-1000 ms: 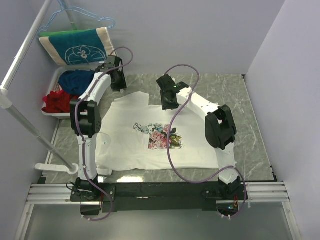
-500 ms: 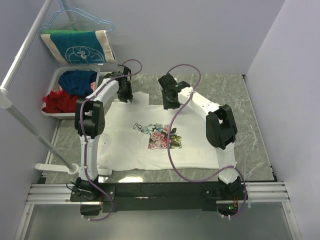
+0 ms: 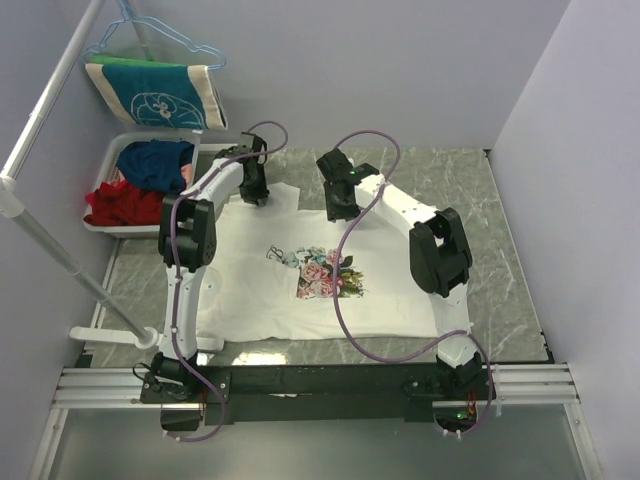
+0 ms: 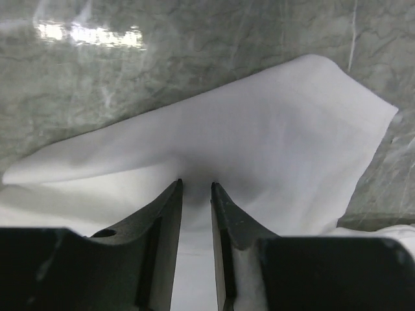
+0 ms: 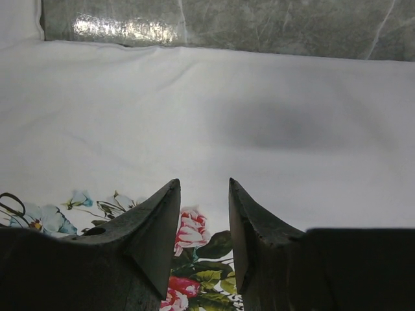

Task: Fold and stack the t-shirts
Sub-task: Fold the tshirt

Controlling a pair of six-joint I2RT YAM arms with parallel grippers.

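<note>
A cream-white t-shirt (image 3: 300, 250) lies spread flat on the marble table, its pink-and-blue flower print (image 3: 325, 272) facing up. My left gripper (image 3: 255, 187) is at the shirt's far left corner. In the left wrist view its jaws stand a narrow gap apart, tips (image 4: 196, 184) pressed down on the white sleeve cloth (image 4: 272, 129). My right gripper (image 3: 339, 206) is over the shirt's far edge near the middle. In the right wrist view it is open (image 5: 204, 183) and empty, just above the cloth, with the flower print (image 5: 194, 265) beneath it.
A white bin (image 3: 112, 160) with blue and red clothes stands at the far left. A teal-and-cream cloth (image 3: 150, 92) hangs from a hanger above it. A slanted white rail (image 3: 40, 245) runs along the left. Walls close in the back and right.
My left gripper has moved right, from beside the bin onto the shirt's far left sleeve. My right gripper has barely shifted. The hanging cloth has swung slightly.
</note>
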